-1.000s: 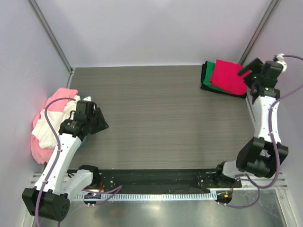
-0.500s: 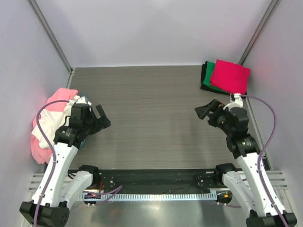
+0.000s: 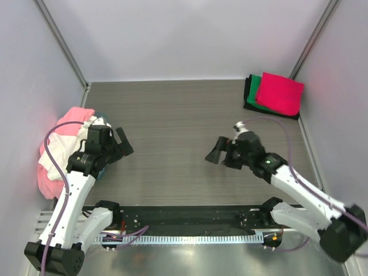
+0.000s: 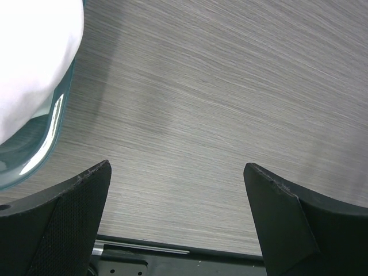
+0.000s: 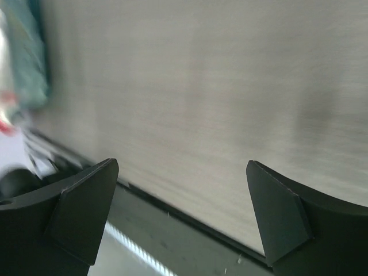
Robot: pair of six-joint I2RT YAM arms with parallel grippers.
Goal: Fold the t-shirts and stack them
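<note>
A folded stack lies at the back right: a crimson t-shirt [image 3: 280, 94] on top, a green one [image 3: 251, 96] under it and a black edge [image 3: 246, 89] beneath. An unfolded heap sits at the left edge, with light pink [image 3: 64, 123] and white [image 3: 57, 164] cloth in a greyish-teal [image 3: 101, 168] bin. My left gripper [image 3: 125, 144] stands open just right of the heap, holding nothing. In the left wrist view, white cloth [image 4: 29, 57] and the teal bin [image 4: 34, 155] fill the left corner beside the left gripper [image 4: 177, 167]. My right gripper [image 3: 217, 150] is open over the table's middle; the right gripper [image 5: 183, 163] is empty.
The grey wood-grain table [image 3: 172, 109] is walled on three sides by pale panels. A black mounting rail [image 3: 184, 215] runs along the near edge under both arm bases. The right wrist view is blurred, with the teal bin [image 5: 23, 57] at its far left.
The right arm has swung from the folded stack at the back right down to the table's middle, jaws widening. The left gripper has opened beside the heap and barely shifted.
</note>
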